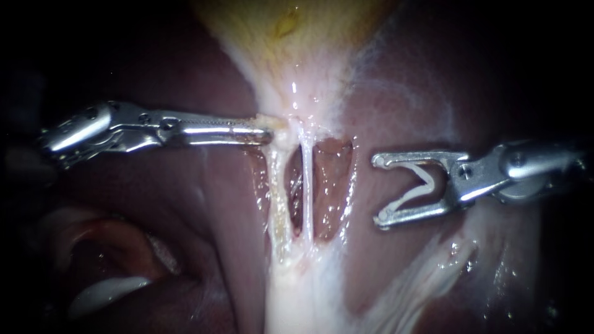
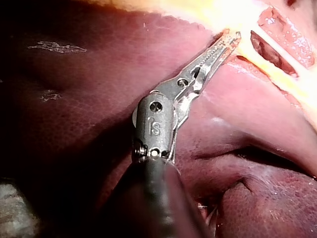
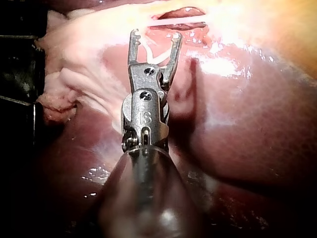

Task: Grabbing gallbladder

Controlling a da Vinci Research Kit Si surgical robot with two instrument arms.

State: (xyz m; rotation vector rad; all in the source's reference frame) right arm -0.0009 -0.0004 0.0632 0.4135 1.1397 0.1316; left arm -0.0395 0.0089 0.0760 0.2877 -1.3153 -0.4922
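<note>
The yellowish gallbladder (image 1: 291, 37) narrows downward to a pale neck (image 1: 298, 105). My left instrument (image 1: 267, 131) reaches in from the left, and its long toothed jaws are shut on the left edge of that neck; the left wrist view shows the left instrument (image 2: 231, 38) pinching yellow tissue at its tip. Below the neck run a thicker yellowish tube (image 1: 279, 204) and a thin white tube (image 1: 307, 192). My right instrument (image 1: 378, 190) waits to their right, off the tissue, jaws wide apart with a white V-shaped clip (image 1: 413, 190) seated between them. The right instrument (image 3: 154, 35) and clip (image 3: 154, 57) also show in the right wrist view.
Dark red liver (image 1: 167, 204) lies on both sides and shows through the window (image 1: 333, 179) beside the tubes. Pale fatty tissue (image 1: 297, 297) fans out below them. A reddish fold with white tissue (image 1: 105, 287) sits at lower left.
</note>
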